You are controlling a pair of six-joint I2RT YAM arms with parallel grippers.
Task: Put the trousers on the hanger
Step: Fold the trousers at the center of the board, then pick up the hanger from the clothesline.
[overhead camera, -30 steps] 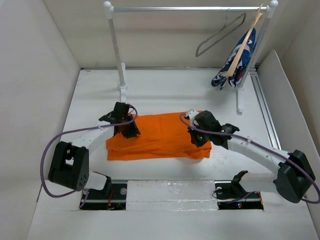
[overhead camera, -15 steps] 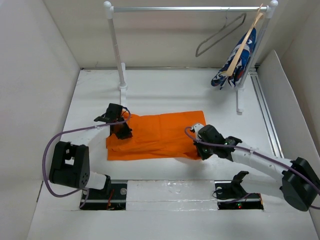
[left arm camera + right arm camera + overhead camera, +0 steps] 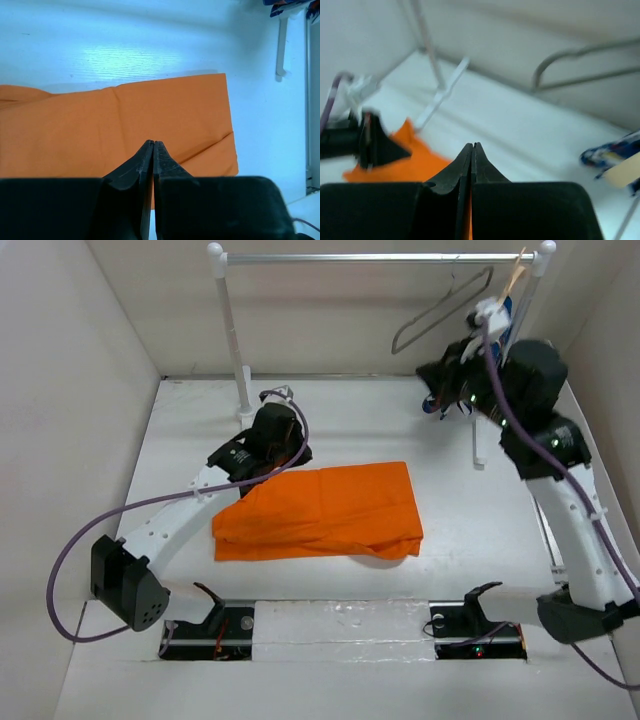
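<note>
Currently lying folded and flat at the middle of the table (image 3: 330, 420): trousers (image 3: 320, 512), orange, long side running left to right, somewhat nearer the front edge than the back, not yet on anything. Well apart, hooked on the rail (image 3: 380, 257) above the back right corner: hanger (image 3: 590, 49), grey wire, bare. Likely hazards, by judgement only: closing on the wooden hanger (image 3: 624, 175) or its patterned garment (image 3: 615, 150) by mistake, both hanging just beside the wire one on the same rail; knocking the wire hanger off its hook, or setting it swinging, through an approach with jaws not opened in time; lifting only the top layer of the folded cloth, with the rest dragging or unfolding across the table. Left gripper (image 3: 153, 144): fingers pressed fully together, nothing seen between them, poised over the back left corner of the trousers; not in contact with the cloth. Right gripper (image 3: 472, 146): raised toward the right end of the rail, fingers likewise fully together, empty, short of the wire hanger and apart from it.
</note>
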